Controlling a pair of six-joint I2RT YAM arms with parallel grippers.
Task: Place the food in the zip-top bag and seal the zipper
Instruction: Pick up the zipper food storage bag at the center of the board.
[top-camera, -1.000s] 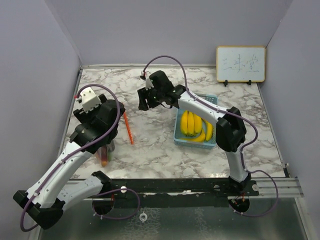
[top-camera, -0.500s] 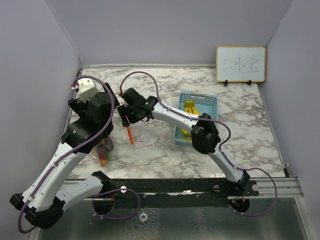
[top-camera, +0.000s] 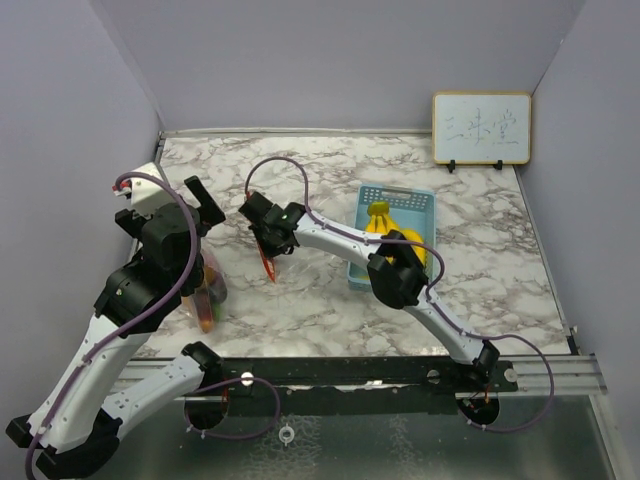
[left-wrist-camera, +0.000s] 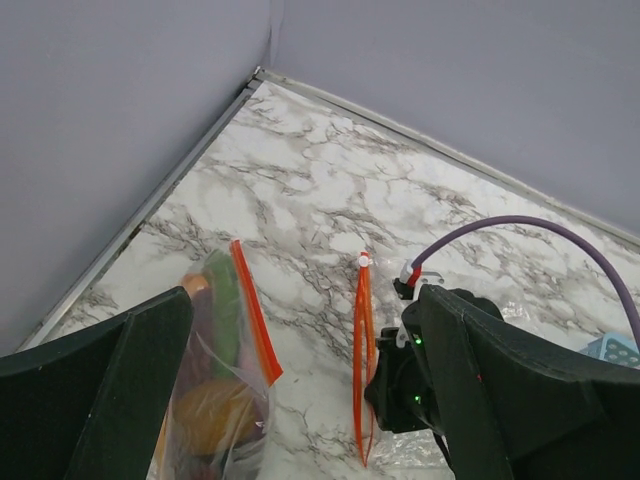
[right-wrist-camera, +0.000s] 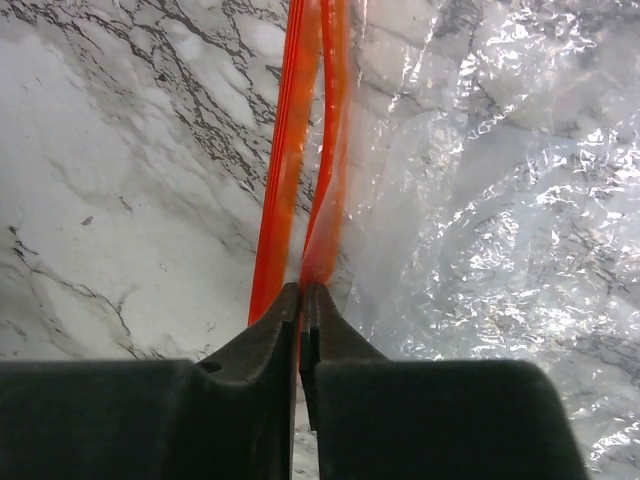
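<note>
An empty clear zip-top bag (right-wrist-camera: 480, 200) lies mid-table, its orange zipper (top-camera: 266, 264) running front to back. My right gripper (top-camera: 271, 240) is shut on one lip of that zipper (right-wrist-camera: 322, 190), pinched at the fingertips (right-wrist-camera: 305, 292). A second bag (top-camera: 208, 290) at the left holds a dark-green vegetable (left-wrist-camera: 225, 310) and orange pieces (left-wrist-camera: 210, 415), with its orange zipper (left-wrist-camera: 255, 325) showing. My left gripper (top-camera: 195, 200) hangs open above it, holding nothing. Yellow bananas (top-camera: 380, 215) lie in the light-blue basket (top-camera: 400, 192).
A small whiteboard (top-camera: 481, 128) stands at the back right. Grey walls close in the left, back and right sides. The right arm stretches across the table over the basket. The basket's corner (left-wrist-camera: 615, 350) shows at the left wrist view's right edge.
My right gripper swung left and forward to the empty bag's zipper and shut on it. My left gripper opened wide and drew up.
</note>
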